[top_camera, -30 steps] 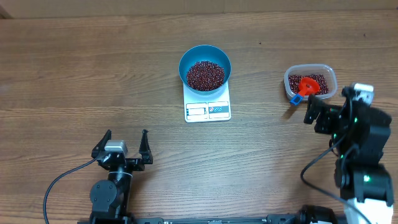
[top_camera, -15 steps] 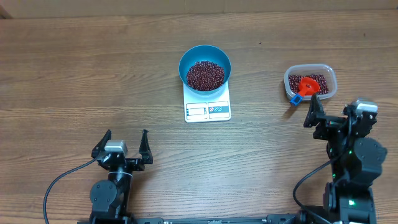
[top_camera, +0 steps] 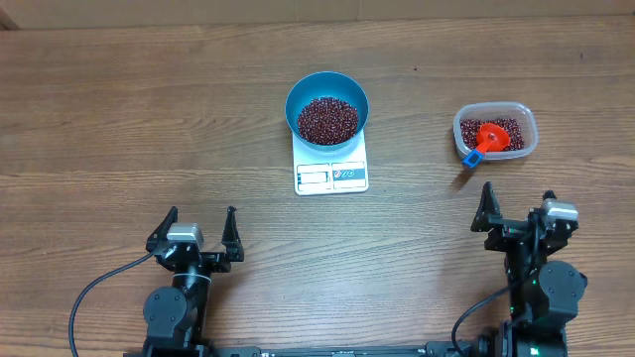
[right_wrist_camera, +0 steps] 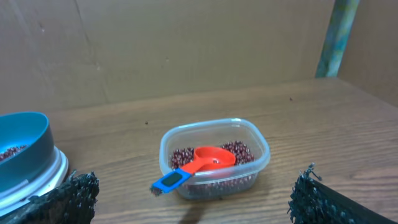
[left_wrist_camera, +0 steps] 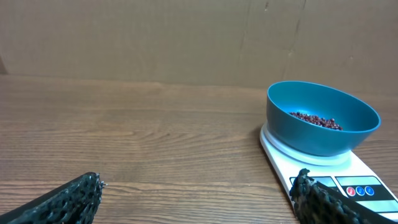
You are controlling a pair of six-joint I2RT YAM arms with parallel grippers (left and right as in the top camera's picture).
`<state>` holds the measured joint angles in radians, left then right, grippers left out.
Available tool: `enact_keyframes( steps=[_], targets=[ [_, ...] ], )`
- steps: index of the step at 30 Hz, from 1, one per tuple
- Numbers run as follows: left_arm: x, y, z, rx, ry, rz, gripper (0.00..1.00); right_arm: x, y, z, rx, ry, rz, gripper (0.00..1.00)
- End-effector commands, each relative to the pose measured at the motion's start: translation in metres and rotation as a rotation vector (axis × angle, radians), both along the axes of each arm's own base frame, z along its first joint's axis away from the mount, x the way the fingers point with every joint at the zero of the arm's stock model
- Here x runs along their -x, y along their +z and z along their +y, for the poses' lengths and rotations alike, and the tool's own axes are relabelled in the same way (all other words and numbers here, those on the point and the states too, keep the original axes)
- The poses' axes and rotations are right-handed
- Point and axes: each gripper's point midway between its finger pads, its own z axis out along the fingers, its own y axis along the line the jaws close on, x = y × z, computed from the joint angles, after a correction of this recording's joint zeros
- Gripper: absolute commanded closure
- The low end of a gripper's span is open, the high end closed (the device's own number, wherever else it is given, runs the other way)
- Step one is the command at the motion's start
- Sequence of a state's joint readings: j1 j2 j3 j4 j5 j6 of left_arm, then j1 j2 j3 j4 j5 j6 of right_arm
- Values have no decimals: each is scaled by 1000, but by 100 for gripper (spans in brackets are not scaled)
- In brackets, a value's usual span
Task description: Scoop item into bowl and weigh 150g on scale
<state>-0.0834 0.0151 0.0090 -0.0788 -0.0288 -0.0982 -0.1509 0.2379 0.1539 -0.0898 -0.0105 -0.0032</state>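
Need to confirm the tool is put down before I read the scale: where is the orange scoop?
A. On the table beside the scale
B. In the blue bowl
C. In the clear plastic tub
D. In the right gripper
C: the orange scoop lies inside the clear plastic tub, its cup resting on the beans and its blue handle tip sticking out over the rim.

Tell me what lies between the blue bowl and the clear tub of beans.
Nothing. In the overhead view, only bare wooden table runs between the blue bowl and the clear tub; the right wrist view agrees.
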Motion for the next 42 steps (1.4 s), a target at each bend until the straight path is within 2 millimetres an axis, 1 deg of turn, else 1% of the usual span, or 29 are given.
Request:
enact_keyframes(
  steps=[1, 3, 8, 9, 11, 17, 29, 36, 42],
  targets=[
    [0, 0, 0, 12, -4, -6, 0, 3, -10, -2, 2, -13, -16, 0],
    [0, 0, 0, 12, -4, -6, 0, 5, -18, -2, 2, -13, -18, 0],
    [0, 0, 0, 12, -4, -6, 0, 5, -27, -2, 2, -14, -20, 0],
    [0, 0, 0, 12, -4, -6, 1, 5, -34, -2, 1, -14, -10, 0],
    [0, 0, 0, 12, -4, -6, 0, 6, -39, -2, -1, -14, 3, 0],
    [0, 0, 0, 12, -4, -6, 0, 7, -33, -1, 2, -12, -21, 0],
    [0, 0, 0, 12, -4, -6, 0, 7, -33, -1, 2, -11, -21, 0],
    [0, 0, 0, 12, -4, -6, 0, 10, -16, -1, 13, -12, -96, 0],
    [0, 0, 0, 12, -4, -6, 0, 10, -16, -1, 13, -12, -95, 0]
  ],
)
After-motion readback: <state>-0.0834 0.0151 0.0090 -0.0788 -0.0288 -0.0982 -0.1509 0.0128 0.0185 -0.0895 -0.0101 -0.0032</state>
